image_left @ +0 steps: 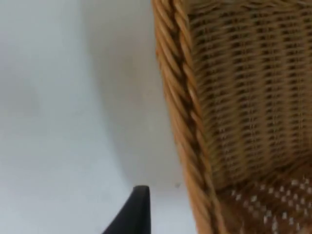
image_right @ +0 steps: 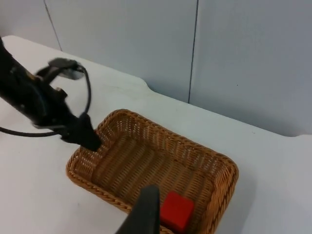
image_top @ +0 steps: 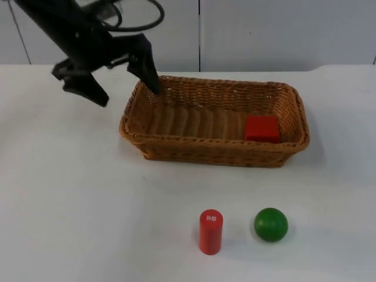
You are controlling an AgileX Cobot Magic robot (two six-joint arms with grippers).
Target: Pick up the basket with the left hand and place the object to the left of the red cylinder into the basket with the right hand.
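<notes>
A woven wicker basket [image_top: 211, 154] stands on the white table, with a red cube [image_top: 262, 128] lying in its right end. My left gripper [image_top: 129, 94] is open astride the basket's left wall near the back corner, one finger inside and one outside. In the left wrist view the braided rim [image_left: 183, 112] runs beside the outer fingertip [image_left: 135, 207], which is over bare table. A red cylinder [image_top: 211, 231] stands upright near the front edge, with a green ball [image_top: 271, 224] to its right. My right gripper [image_right: 145, 209] hangs high in front of the basket [image_right: 222, 163] and the cube [image_right: 176, 210].
The grey partition wall [image_top: 252, 32] closes off the table behind the basket. Open white table lies left of the red cylinder and between the basket and the two front objects.
</notes>
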